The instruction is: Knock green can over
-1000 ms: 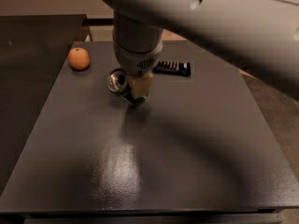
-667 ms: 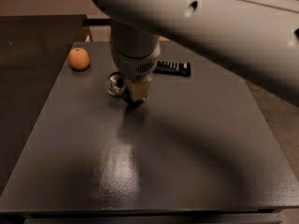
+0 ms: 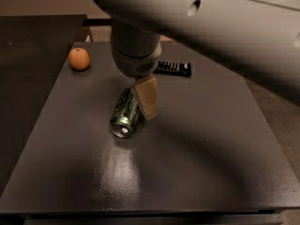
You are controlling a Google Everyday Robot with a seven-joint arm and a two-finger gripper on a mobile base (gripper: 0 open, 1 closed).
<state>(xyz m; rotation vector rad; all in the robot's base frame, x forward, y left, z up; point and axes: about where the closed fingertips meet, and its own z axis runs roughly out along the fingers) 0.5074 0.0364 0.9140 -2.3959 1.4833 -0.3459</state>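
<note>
The green can (image 3: 125, 113) lies on its side on the dark table (image 3: 197, 153), near the middle. Its silver end faces the front edge and its dark-green patterned body points toward the back. My gripper (image 3: 148, 108) hangs down from the large white arm, just to the right of the can and against its side. The back end of the can shows just left of the gripper finger.
A round orange fruit (image 3: 78, 58) sits at the table's back left corner. A flat black ridged bar (image 3: 174, 68) lies at the back, right of the arm. A second dark surface (image 3: 28, 78) lies to the left. The white arm (image 3: 220, 27) spans the top of the view.
The can was held in the gripper before; now it lies tipped on its side with its silver end toward the front. The gripper has opened.
</note>
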